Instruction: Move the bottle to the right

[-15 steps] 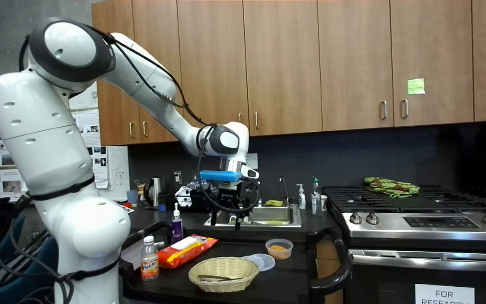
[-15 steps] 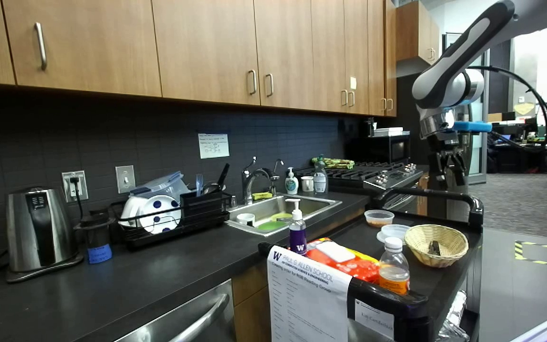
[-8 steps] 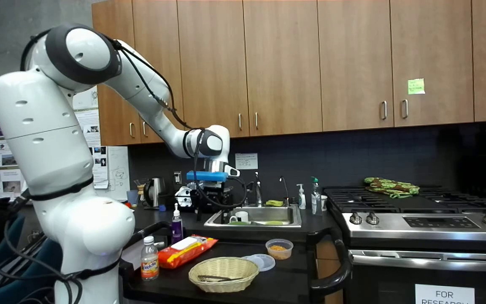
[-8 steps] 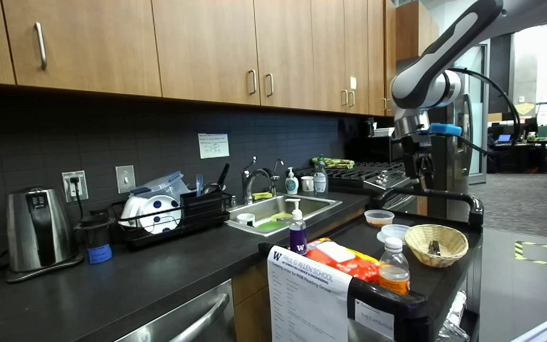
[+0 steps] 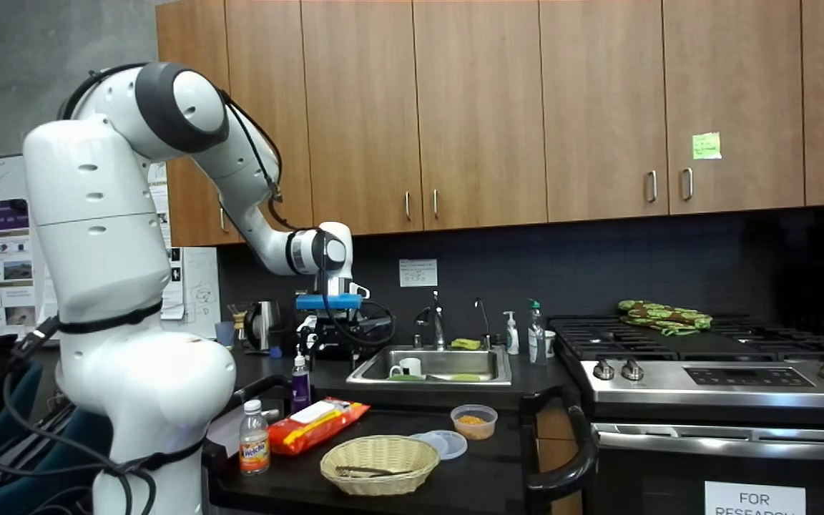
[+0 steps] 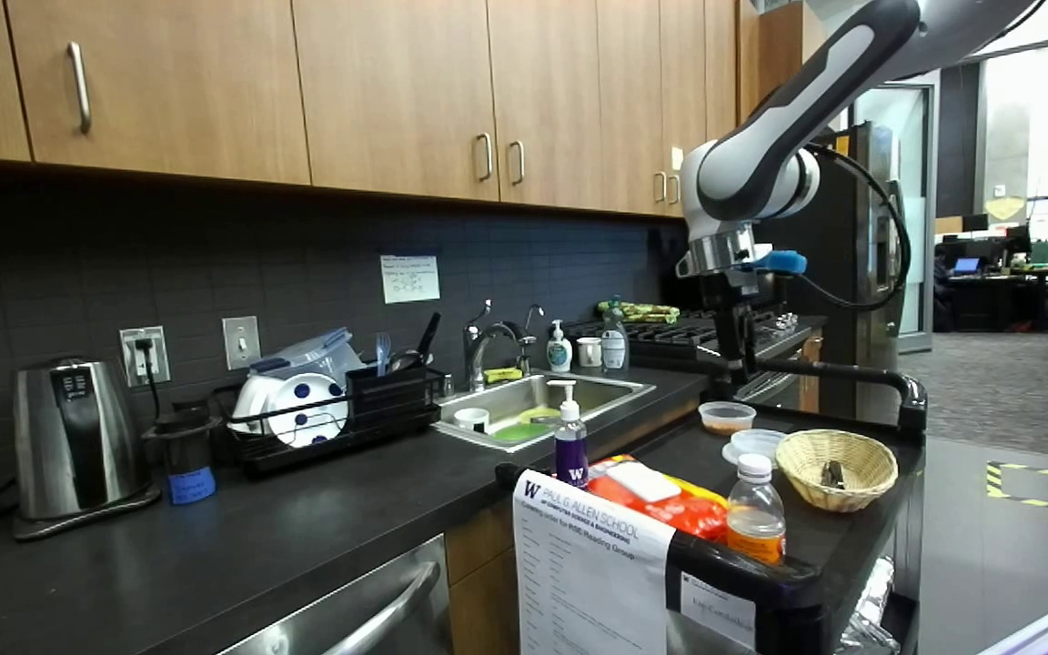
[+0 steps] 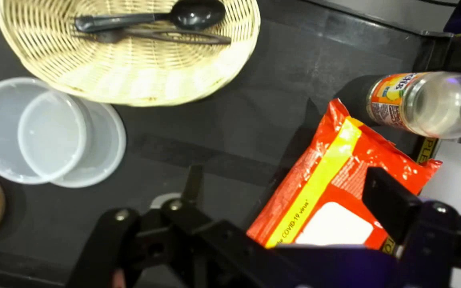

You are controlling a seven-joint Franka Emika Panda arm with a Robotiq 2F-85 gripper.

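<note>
Standing apart from hand (image 7: 284, 172), purple bottle (image 6: 570, 455)

- The bottle (image 6: 570, 452) I see is slim and upright, topped by 1 white pump.
- Its clear shoulder shows above a purple label with a white W.
- It stands apart from me, just behind the red packet (image 5: 317, 427) in an exterior view; its foot is hidden.

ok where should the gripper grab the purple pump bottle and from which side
I'd close the open gripper around the upper body of the purple pump bottle, below its white pump, coming down from above: the bottle stands upright and slim, and the red packet lying low beside it likely leaves less room lower down.
</note>
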